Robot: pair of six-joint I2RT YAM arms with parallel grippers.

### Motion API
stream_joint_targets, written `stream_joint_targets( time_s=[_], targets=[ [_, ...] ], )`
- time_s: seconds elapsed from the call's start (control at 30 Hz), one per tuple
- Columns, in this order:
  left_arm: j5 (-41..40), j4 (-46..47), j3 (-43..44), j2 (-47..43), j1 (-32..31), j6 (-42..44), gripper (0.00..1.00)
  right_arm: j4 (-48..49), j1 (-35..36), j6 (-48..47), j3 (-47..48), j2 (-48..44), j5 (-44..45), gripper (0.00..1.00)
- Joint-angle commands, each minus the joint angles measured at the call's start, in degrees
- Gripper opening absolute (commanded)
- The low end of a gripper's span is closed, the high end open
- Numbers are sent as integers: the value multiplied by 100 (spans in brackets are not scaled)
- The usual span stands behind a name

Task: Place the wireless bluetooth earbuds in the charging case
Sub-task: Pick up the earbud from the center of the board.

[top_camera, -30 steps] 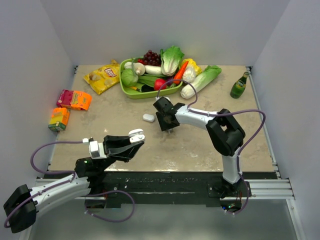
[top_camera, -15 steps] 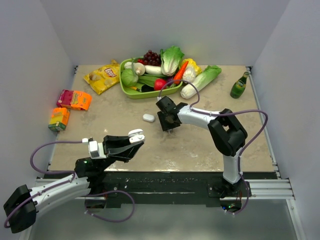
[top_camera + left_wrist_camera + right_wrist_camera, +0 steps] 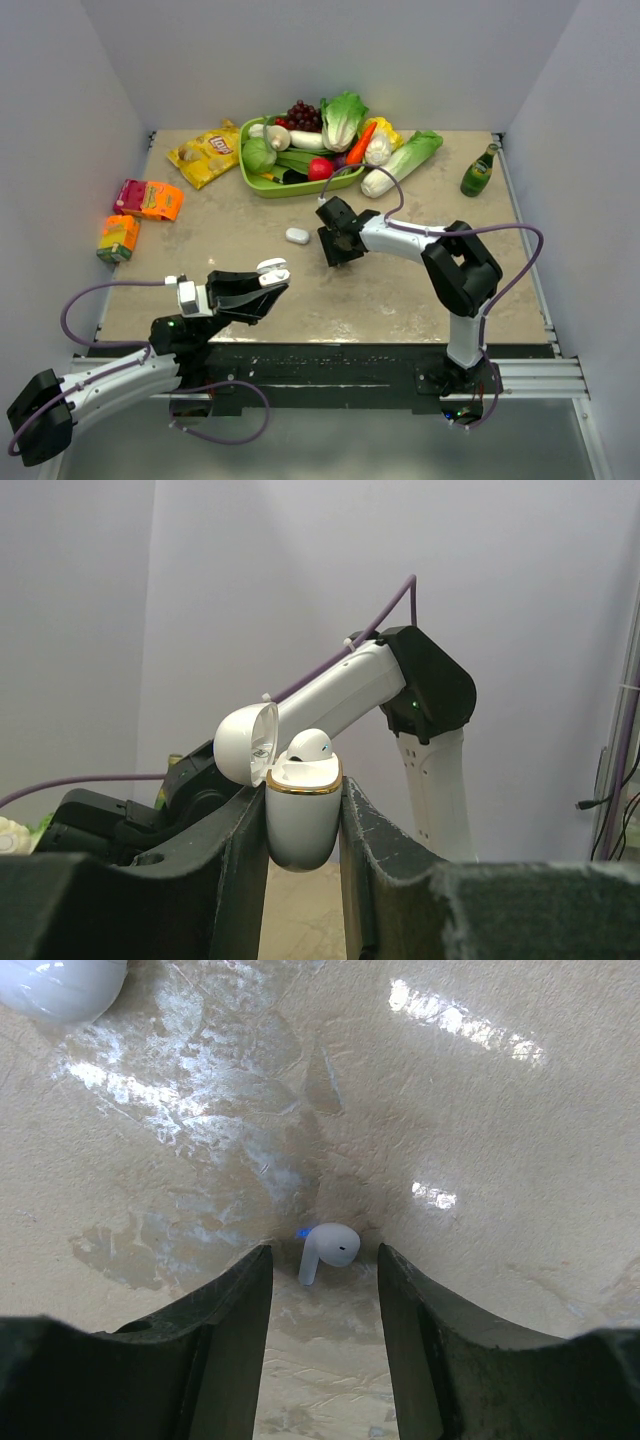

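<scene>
Beige tabletop (image 3: 480, 1140), middle: right gripper (image 3: 323, 1260) spread astride loose earbud (image 3: 335, 1243) for pickup. Left gripper (image 3: 300, 795) pinches charging case (image 3: 300, 825) upright near left, lid (image 3: 245, 745) open, one bud (image 3: 308, 745) seated, awaiting second.

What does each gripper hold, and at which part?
Left gripper pinches the open glossy white gold-rimmed charging case by its lower body. Right gripper holds nothing.

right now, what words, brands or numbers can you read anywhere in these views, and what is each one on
"Lay's": logo on the yellow chip bag, small, only just legible
pink and orange carton: print too blurred to read
orange and green carton: print too blurred to read
green bottle: label too small to read
charging case: no markings visible
</scene>
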Motion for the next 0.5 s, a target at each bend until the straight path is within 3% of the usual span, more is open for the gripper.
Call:
stream_joint_targets(
  time_s=[0.0,0.47],
  targets=[
    [22,1508,-650,-58,-13,-142,0,-193,-16,81,-42,279,-183,49],
    [-13,1482,-659,-84,-13,-116,0,-237,-7,81,152,499,-183,49]
  ],
)
